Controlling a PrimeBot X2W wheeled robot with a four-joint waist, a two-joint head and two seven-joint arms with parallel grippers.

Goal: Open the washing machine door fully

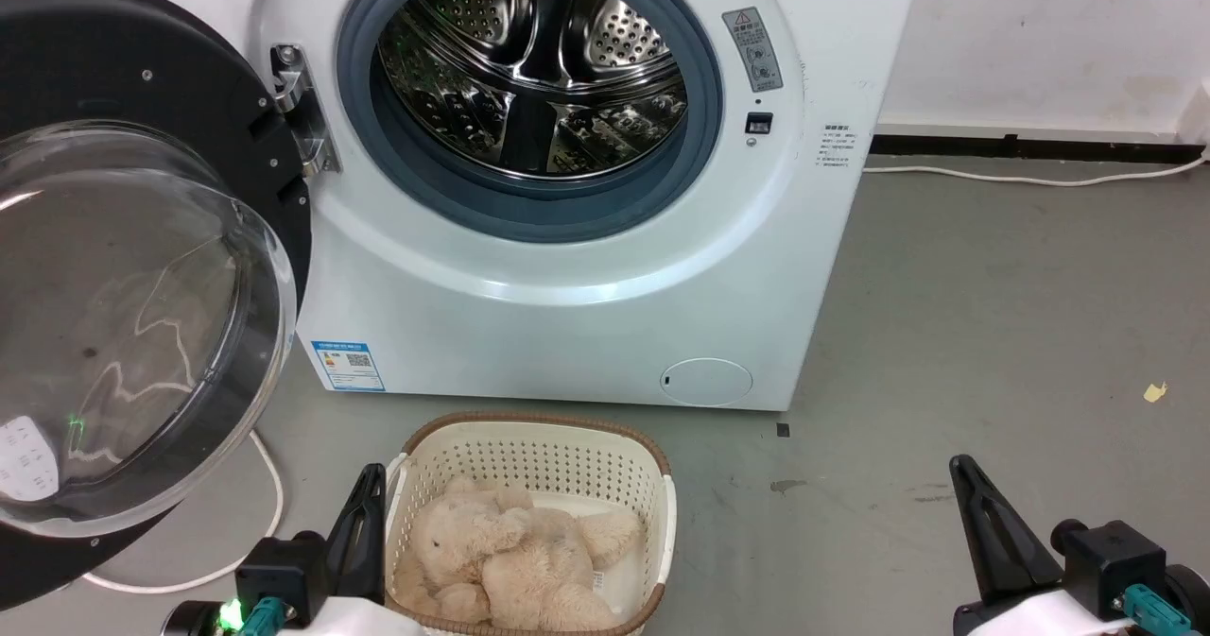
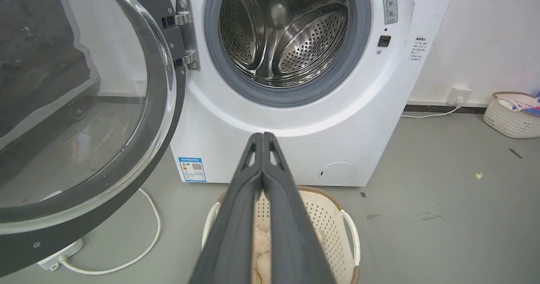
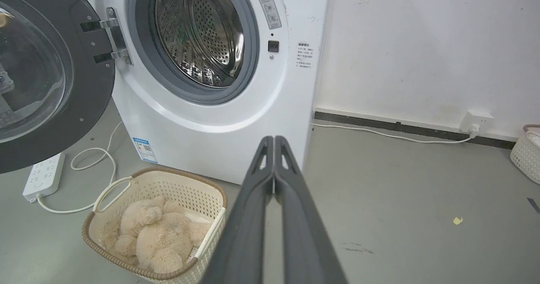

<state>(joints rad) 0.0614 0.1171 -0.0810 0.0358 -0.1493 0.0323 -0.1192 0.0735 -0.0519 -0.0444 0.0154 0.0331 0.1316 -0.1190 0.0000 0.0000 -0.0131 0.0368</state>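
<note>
The white washing machine (image 1: 586, 334) faces me with its steel drum mouth (image 1: 534, 74) uncovered. The washing machine door (image 1: 123, 324), a black ring around a bulging clear glass bowl, hangs swung out to the left on its metal hinge (image 1: 302, 111); it is also in the left wrist view (image 2: 84, 106) and the right wrist view (image 3: 46, 73). My left gripper (image 1: 369, 485) sits low at the lower left, shut and empty (image 2: 263, 137), apart from the door. My right gripper (image 1: 964, 471) is at the lower right, shut on nothing (image 3: 274, 140).
A cream basket (image 1: 652, 485) holding a beige plush toy (image 1: 515, 556) stands on the grey floor in front of the machine. A white cable (image 1: 269, 485) and power strip (image 3: 42, 176) lie under the door. Another basket (image 2: 512, 115) stands by the wall at right.
</note>
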